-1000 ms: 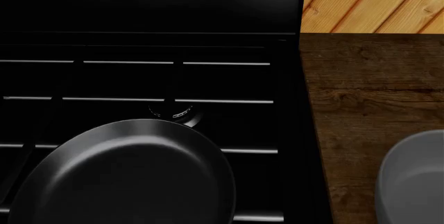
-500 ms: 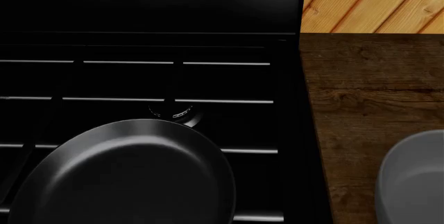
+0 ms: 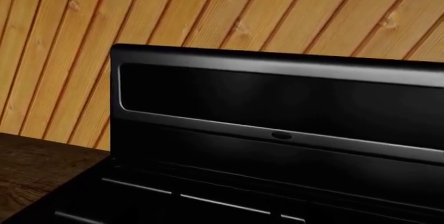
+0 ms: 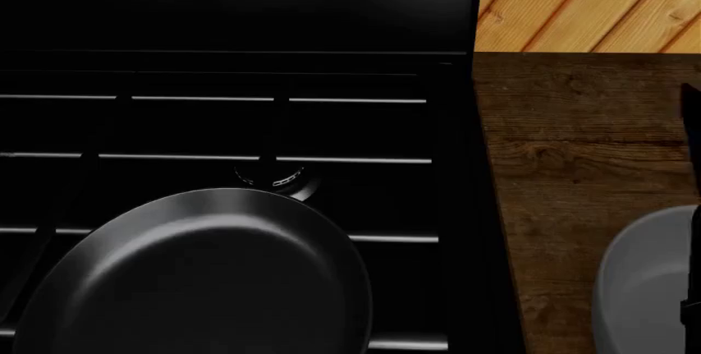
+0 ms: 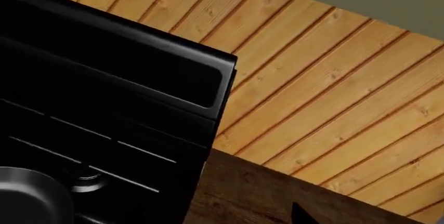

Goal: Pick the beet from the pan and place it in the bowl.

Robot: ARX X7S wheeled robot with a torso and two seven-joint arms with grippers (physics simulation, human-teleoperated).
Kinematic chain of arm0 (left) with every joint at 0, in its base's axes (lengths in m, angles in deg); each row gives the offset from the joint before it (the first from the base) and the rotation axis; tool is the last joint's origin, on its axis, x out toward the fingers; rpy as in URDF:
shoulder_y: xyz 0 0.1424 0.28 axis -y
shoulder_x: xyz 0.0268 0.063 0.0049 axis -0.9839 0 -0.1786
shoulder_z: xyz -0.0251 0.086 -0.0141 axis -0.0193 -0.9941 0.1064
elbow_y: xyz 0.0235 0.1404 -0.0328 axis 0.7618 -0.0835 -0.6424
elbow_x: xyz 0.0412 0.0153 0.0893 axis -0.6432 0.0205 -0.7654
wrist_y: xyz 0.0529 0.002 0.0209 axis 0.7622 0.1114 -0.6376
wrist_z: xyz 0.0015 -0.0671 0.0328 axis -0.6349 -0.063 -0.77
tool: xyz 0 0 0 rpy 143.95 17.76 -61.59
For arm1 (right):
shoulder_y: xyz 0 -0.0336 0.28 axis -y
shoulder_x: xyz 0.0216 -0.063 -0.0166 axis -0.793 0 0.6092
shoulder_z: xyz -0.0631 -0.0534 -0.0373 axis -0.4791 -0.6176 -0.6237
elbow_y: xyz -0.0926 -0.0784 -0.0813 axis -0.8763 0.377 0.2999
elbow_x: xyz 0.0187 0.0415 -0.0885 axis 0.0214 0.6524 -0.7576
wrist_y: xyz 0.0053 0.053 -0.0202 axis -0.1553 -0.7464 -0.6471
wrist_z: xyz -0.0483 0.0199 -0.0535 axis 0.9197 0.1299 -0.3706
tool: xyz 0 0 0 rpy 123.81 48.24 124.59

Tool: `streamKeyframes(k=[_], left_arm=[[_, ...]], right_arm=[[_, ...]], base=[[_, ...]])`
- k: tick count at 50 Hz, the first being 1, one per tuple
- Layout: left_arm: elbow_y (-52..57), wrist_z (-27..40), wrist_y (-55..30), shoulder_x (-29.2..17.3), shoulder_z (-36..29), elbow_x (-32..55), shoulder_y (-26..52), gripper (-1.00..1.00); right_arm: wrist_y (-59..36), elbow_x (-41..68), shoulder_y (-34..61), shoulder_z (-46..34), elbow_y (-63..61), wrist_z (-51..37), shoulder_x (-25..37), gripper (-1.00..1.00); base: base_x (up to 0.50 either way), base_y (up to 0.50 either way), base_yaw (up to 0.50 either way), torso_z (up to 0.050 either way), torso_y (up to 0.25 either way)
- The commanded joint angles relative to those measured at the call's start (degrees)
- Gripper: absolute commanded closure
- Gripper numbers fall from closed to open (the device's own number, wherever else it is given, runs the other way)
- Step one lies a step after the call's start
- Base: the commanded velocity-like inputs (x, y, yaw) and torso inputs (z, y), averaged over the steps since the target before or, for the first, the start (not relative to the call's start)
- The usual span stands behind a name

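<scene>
1. On my head view a dark sliver of the right arm (image 4: 691, 116) cuts in at 3 o'clock; its gripper's fingers are off-frame, so I cannot tell its opening. The left gripper is out of sight.
2. Beneath that sliver, the bowl (image 4: 648, 288) sits at 4 o'clock on the wooden counter (image 4: 570, 149).
3. The pan (image 4: 197, 280) rests at 7 o'clock on the black stove (image 4: 219, 83), near a burner (image 4: 279, 179).
4. I see no beet in the visible part of the pan.

pan (image 4: 197, 276): lower part and handle cut off by frame bottom
bowl (image 4: 648, 288): only left rim in frame
right gripper: dark sliver at head view edge, state unclear
</scene>
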Motion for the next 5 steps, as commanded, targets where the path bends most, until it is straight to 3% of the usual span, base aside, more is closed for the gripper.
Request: streamKeyframes(k=[1,5], left_arm=[[-0.16,-0.93,0.79,0.10,-0.21,-1.12,-1.11,-1.00],[-0.69,-1.69,0.95,0.29,-0.81,-1.98,-0.97,-1.00]], right_arm=[[16.99,-4.14,-7.87,-0.59,-12.10,0.88,-0.63,-1.00],[27.31,-9.01,-13.20,-2.60,-15.01,1.42,-1.27,-1.00]], base=[[0.00,0.00,0.00,0.000,0.000],[0.00,0.00,0.00,0.000,0.000]])
